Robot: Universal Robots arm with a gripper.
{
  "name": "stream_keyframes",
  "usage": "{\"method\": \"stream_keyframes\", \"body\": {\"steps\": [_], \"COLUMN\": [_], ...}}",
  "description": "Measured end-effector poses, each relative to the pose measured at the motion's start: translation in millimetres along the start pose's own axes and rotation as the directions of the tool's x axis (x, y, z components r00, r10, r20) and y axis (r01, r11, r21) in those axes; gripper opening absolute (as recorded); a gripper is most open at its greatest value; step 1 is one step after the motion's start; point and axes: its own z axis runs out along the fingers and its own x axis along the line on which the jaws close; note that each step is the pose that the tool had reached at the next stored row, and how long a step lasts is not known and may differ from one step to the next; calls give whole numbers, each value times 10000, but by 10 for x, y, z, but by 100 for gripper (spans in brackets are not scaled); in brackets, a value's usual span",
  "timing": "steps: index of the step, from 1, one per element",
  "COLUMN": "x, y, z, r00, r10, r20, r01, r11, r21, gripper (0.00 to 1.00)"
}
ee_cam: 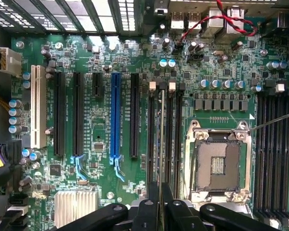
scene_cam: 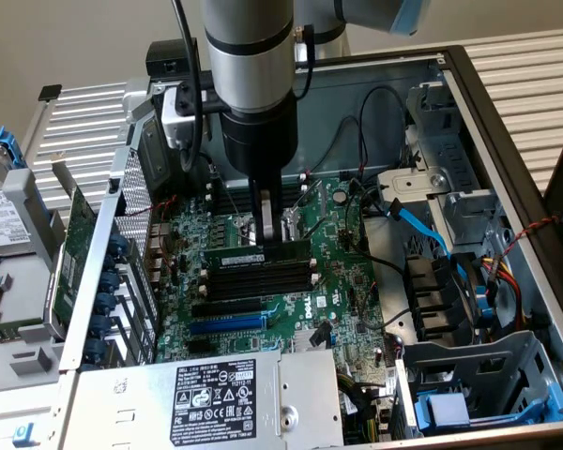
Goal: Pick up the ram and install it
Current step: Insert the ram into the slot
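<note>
**Holding the ram (scene_cam: 259, 255) over the memory slots (scene_cam: 263, 279)**

The fingers (ee_cam: 148, 212) clench the ram at its middle, at the centre of the exterior view. Its long axis runs left-right in frame, parallel to the memory slots just beneath.

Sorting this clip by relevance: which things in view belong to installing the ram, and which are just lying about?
Belonging to the job:
- long thin green ram stick, held in the gripper
- black memory slots under it

Lying about:
- silver power supply box
- blue flat cable
- empty metal processor socket
- green expansion card
</note>
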Motion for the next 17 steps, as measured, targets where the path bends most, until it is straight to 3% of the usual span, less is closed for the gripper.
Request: {"method": "stream_keyframes", "body": {"steps": [17], "x": [37], "y": [0], "z": [49], "r00": [10000], "r10": [-1], "r20": [-1], "r01": [1], "r11": [10000], "r21": [-1], "gripper": [14]}}
